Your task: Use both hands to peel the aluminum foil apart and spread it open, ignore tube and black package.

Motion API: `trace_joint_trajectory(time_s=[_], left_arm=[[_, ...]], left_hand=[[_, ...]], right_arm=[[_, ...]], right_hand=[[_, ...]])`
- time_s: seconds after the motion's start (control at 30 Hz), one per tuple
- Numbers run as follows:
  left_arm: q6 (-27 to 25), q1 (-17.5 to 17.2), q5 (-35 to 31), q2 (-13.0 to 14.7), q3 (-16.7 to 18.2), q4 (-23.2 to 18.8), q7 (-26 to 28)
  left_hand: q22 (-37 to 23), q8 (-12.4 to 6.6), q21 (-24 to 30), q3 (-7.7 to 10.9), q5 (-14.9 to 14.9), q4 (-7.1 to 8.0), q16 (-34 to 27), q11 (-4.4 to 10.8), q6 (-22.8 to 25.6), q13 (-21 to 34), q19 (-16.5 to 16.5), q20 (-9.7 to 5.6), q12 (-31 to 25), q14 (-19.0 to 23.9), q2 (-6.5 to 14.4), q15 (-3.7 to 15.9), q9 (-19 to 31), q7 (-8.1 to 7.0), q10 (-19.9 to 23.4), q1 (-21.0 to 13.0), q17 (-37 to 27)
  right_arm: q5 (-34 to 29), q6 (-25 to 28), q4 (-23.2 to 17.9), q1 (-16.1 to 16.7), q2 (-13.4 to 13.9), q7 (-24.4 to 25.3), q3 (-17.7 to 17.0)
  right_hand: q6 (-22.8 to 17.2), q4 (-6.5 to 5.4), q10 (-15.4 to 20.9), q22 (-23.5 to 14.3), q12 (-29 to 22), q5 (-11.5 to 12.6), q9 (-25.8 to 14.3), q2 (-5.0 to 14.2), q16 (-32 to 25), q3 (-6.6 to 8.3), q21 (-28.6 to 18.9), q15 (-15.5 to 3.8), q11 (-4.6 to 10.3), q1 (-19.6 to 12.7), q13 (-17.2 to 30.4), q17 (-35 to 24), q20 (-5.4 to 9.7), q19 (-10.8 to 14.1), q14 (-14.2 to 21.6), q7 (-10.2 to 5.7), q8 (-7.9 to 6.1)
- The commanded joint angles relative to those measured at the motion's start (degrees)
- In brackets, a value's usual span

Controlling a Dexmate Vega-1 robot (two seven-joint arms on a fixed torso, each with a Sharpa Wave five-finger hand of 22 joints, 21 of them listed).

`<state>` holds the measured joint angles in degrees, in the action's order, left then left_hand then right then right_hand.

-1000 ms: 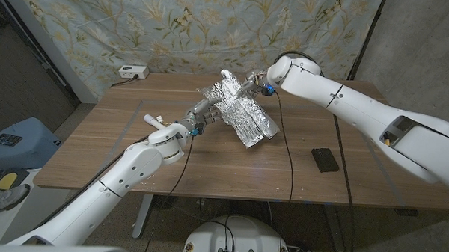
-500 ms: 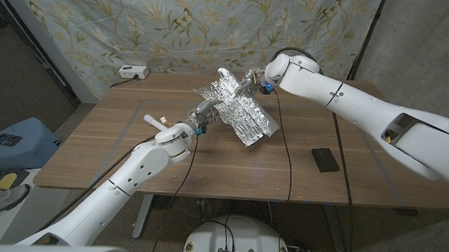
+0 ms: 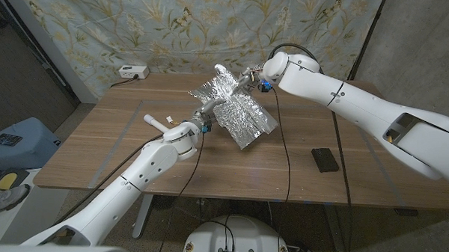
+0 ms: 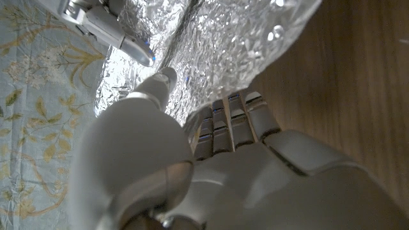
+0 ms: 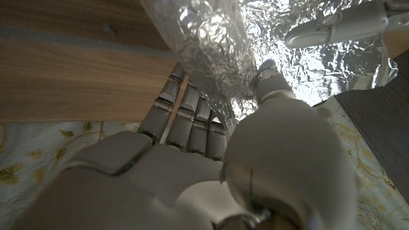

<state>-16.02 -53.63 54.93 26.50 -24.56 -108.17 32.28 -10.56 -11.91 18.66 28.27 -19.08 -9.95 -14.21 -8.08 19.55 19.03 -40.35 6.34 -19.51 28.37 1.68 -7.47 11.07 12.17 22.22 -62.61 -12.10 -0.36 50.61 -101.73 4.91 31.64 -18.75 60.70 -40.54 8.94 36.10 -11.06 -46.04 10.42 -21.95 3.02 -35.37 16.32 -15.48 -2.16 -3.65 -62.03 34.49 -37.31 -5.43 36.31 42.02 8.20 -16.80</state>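
Note:
The crumpled aluminum foil (image 3: 236, 111) is held up above the middle of the wooden table (image 3: 96, 148), partly spread. My left hand (image 3: 208, 110) grips its near-left edge, and in the left wrist view the thumb lies on the foil (image 4: 223, 45) with the fingers (image 4: 233, 118) tucked beneath. My right hand (image 3: 250, 79) grips the far-right edge. In the right wrist view the foil (image 5: 211, 38) runs between thumb and fingers (image 5: 185, 115), with the other hand's finger (image 5: 332, 29) beyond.
A white tube (image 3: 156, 122) lies on the table left of my left wrist. A black package (image 3: 325, 159) lies at the right side. A white power strip (image 3: 133, 71) sits at the far-left edge. A floral curtain hangs behind.
My right hand has risen a little and my left has sunk slightly, and both have carried the foil toward the far side; the sheet looks slightly wider. My left forearm has reached further forward.

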Motion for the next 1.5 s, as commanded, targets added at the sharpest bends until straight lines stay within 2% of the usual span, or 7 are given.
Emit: trace_joint_trajectory(time_s=[0.03,0.4,0.6,0.77,1.03,1.23,1.5], left_arm=[[0.16,0.67,-0.03,-1.40,-0.77,0.94,-1.96],[0.08,0.57,0.18,-1.85,-1.05,0.57,-2.44],[0.01,0.43,-0.06,-1.98,-1.08,0.15,-1.70],[0.85,-0.35,0.27,-2.11,-0.73,0.12,-2.12],[1.30,-1.21,-0.06,-1.76,-1.17,0.12,-3.02],[2.10,-1.59,-0.59,-1.84,-1.19,0.21,-3.04],[2.24,-2.41,-0.67,-1.41,-0.61,-0.69,-2.19]], left_hand=[[-0.16,-0.23,0.38,-0.36,-0.38,0.08,-0.30,-0.15,0.62,0.24,-0.44,-0.17,-0.33,0.47,0.06,0.05,0.19,-0.02,0.45,-0.75,-0.22],[-0.15,-0.35,0.56,-0.73,-0.89,0.18,-0.61,0.11,1.32,0.61,-0.99,-0.65,-0.64,1.33,0.17,0.64,0.24,-0.06,1.08,-1.35,-0.35],[-0.18,-1.22,1.63,-0.83,-1.83,0.41,-1.30,0.90,4.30,1.24,-3.64,-2.45,-1.77,4.26,0.37,2.16,0.37,-0.40,3.86,-1.97,-0.27],[-0.20,-2.78,3.34,-0.58,-2.90,0.61,-3.02,3.03,9.77,2.20,-7.49,-3.51,-3.95,10.28,1.30,4.28,0.52,-0.97,9.75,-2.76,-0.32],[-0.63,-6.82,6.95,0.06,-3.63,1.79,-6.10,7.66,22.81,4.04,-13.27,-5.78,-7.87,21.33,4.89,10.11,1.30,-4.89,20.85,-1.43,-0.87],[-0.81,-8.70,8.64,0.08,-2.99,1.83,-7.21,9.42,28.44,5.23,-15.34,-6.74,-9.98,25.20,6.13,11.79,2.31,-5.73,24.69,-0.66,-1.57],[-0.86,-8.75,9.22,0.35,-2.77,1.95,-6.89,9.42,28.88,5.73,-15.73,-6.98,-10.34,25.84,6.48,12.07,2.73,-5.94,25.03,-0.06,-1.50]], right_arm=[[0.44,0.18,0.16,-0.07,-0.12,0.19,-0.92],[1.37,-0.57,0.97,-0.19,-0.50,0.50,-1.80],[1.88,-0.46,1.23,-0.03,-0.64,0.86,-2.28],[2.36,-0.30,1.19,0.42,-0.30,1.40,-2.96],[3.09,-0.44,1.29,0.39,0.46,1.29,-3.53],[3.90,-0.12,1.17,0.79,1.00,1.41,-4.30],[6.90,-0.95,3.53,1.76,1.03,0.45,-5.79]], right_hand=[[-0.73,-0.24,1.50,-0.07,-0.95,0.26,-0.21,2.17,0.19,0.69,-0.36,-2.22,1.16,-1.63,5.29,-0.31,0.05,0.49,2.81,0.01,0.26],[-0.97,-0.39,1.57,-0.05,-1.05,0.32,-0.36,2.47,0.28,0.76,-0.37,-2.22,1.00,-1.42,5.40,-0.45,0.08,0.55,3.10,0.03,0.30],[-1.02,-0.47,1.68,-0.04,-1.02,0.35,-0.43,2.57,0.48,0.79,-0.39,-2.14,1.18,-1.21,5.27,-0.43,0.11,0.64,3.25,0.04,0.40],[-1.02,-0.58,1.61,-0.04,-1.03,0.37,-0.51,2.73,0.66,0.82,-0.39,-2.19,1.04,-0.99,5.33,-0.42,0.11,0.67,3.29,0.07,0.47],[-1.17,-0.64,1.64,-0.03,-0.97,0.39,-0.58,2.97,0.82,0.90,-0.43,-2.24,1.20,-0.78,5.22,-0.47,0.16,0.82,3.56,-0.04,0.58],[-1.22,-0.69,1.69,-0.02,-0.95,0.40,-0.66,3.07,0.96,0.92,-0.42,-2.18,1.09,-0.60,5.15,-0.52,0.12,0.82,3.59,0.05,0.66],[-1.37,-0.75,1.70,-0.01,-0.98,0.41,-0.67,3.20,1.21,0.96,-0.50,-2.15,1.10,-0.32,5.20,-0.53,0.11,1.09,3.71,0.08,0.79]])
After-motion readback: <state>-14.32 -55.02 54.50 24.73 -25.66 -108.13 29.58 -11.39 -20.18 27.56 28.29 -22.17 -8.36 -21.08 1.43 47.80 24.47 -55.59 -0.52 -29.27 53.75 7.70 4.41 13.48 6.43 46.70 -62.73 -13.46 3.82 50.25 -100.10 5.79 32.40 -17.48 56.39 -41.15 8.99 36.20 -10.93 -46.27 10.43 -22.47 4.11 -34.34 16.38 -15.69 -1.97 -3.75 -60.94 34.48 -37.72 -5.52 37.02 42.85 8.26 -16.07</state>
